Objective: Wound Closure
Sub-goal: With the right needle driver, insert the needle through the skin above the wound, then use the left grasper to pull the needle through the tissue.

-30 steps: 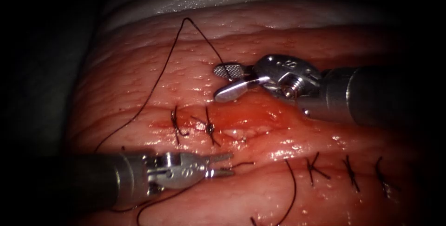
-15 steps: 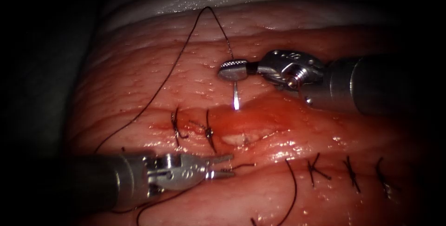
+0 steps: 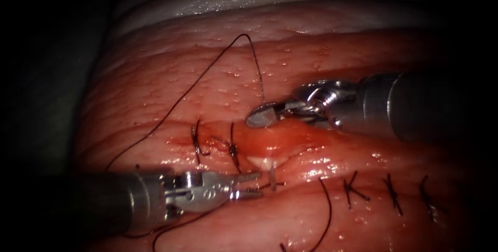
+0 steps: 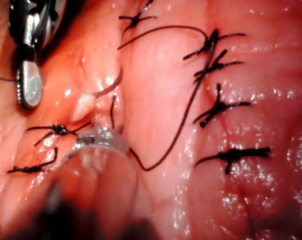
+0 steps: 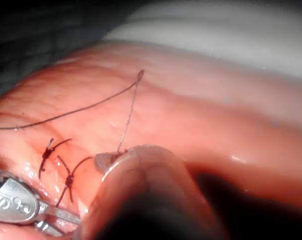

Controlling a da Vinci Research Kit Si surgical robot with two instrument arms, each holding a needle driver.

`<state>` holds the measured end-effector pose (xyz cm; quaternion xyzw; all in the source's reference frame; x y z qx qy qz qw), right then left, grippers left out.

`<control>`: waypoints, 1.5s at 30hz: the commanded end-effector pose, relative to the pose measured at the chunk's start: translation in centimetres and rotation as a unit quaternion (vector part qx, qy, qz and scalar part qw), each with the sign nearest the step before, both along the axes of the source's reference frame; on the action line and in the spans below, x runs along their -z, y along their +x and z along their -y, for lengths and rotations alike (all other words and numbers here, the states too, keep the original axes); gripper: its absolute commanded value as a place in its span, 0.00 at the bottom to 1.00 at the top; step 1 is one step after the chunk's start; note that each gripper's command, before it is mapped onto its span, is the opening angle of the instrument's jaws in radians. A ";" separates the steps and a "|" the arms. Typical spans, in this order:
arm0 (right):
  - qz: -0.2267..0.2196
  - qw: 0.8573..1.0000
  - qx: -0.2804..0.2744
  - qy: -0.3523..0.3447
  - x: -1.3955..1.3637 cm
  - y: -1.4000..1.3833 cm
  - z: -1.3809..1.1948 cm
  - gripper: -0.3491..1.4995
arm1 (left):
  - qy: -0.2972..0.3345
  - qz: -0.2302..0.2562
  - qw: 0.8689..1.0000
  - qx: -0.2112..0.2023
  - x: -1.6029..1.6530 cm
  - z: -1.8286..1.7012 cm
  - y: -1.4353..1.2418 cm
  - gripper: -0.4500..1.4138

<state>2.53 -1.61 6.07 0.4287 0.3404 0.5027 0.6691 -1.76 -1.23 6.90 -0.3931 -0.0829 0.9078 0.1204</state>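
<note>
Lowered since a moment ago, my right pincer (image 3: 259, 117) grips the curved steel needle (image 3: 272, 168) near its tail, its tip emerging from the glistening pink tissue (image 3: 155, 96) near my empty, slightly parted left pincer (image 3: 251, 184), dark thread (image 3: 207, 75) trailing.

Endoscope view: looking down from above and in front at the tissue (image 3: 218, 91), both tools in sight. Left wrist view: very close, along the left tool (image 4: 98, 142) toward the cut (image 4: 91, 95). Right wrist view: very close, along the right tool (image 5: 108, 161). Shared: the same cut and dark stitches (image 3: 196, 140).
</note>
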 end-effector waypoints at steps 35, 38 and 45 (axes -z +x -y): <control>-0.066 0.980 -0.116 -0.146 -0.42 -0.64 -0.66 0.60 | -0.118 0.089 0.989 -0.026 0.26 -0.35 -0.30 0.37; -0.065 0.980 -0.116 -0.148 -0.45 -0.63 -0.62 0.56 | -0.117 0.100 0.988 -0.031 0.20 -0.41 -0.32 0.33; -0.062 0.979 -0.117 -0.152 -0.48 -0.65 -0.58 0.48 | -0.080 0.152 0.985 -0.026 0.13 -0.56 -0.36 0.00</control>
